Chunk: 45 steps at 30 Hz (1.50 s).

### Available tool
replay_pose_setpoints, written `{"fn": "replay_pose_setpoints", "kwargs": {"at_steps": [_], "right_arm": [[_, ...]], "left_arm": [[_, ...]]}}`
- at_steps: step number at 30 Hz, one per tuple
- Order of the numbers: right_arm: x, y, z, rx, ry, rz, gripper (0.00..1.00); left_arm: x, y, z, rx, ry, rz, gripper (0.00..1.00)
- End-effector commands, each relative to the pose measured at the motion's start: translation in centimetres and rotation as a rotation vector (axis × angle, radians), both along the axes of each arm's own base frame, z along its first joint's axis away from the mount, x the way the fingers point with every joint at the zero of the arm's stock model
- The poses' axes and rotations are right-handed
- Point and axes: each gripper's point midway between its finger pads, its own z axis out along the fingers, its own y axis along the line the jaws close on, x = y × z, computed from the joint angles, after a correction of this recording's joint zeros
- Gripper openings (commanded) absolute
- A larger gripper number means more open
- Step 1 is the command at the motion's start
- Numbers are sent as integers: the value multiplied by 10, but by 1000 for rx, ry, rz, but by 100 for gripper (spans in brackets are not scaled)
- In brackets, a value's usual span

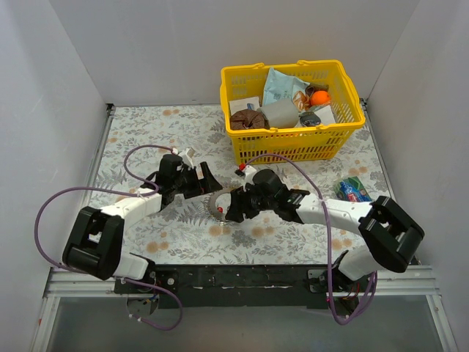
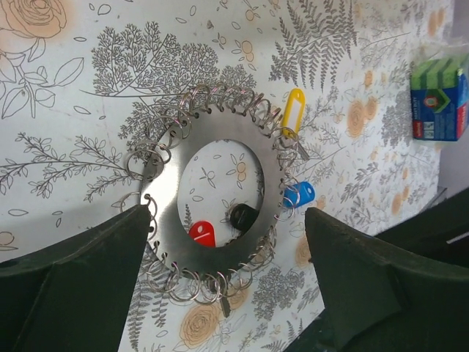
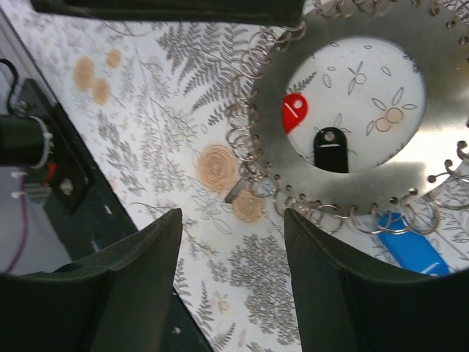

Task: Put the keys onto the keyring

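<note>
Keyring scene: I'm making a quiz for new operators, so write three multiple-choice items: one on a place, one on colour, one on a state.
1. Where does the yellow basket stand in the top view?
A) far side, right of centre
B) near left corner
C) between the arm bases

2. Which tags show through the ring's open centre?
A) green and white
B) a red tag and a black tag
C) orange and purple

3. How is the left pincer?
A) shut on a tag
B) shut on the ring
C) open

Answers:
1 A, it sits near the back wall, right of the middle.
2 B, both wrist views show red and black there.
3 C, its fingers stand apart either side of the ring.
</note>
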Motion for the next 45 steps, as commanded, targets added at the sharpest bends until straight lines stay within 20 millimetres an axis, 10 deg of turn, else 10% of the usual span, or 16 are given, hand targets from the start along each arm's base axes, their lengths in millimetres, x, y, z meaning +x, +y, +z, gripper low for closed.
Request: {"fn": "replay_pose_setpoints", "kwargs": {"at_steps": [1,7,22,45], "right_arm": [[-5,10,13,129,117,-70,64],[-17,9,-5,127,227,-89,59],[-24,17,-33,129,377,-90,49],[-12,9,-47,169,460,-199,37]], "left_arm": [[9,-7,-3,74,-21,-12,84],[11,-17,-7,116,-32,-32,58],[-3,-21,-51,202,52,-77,44],[-26,-12,-64,249,103,-68,28]]}}
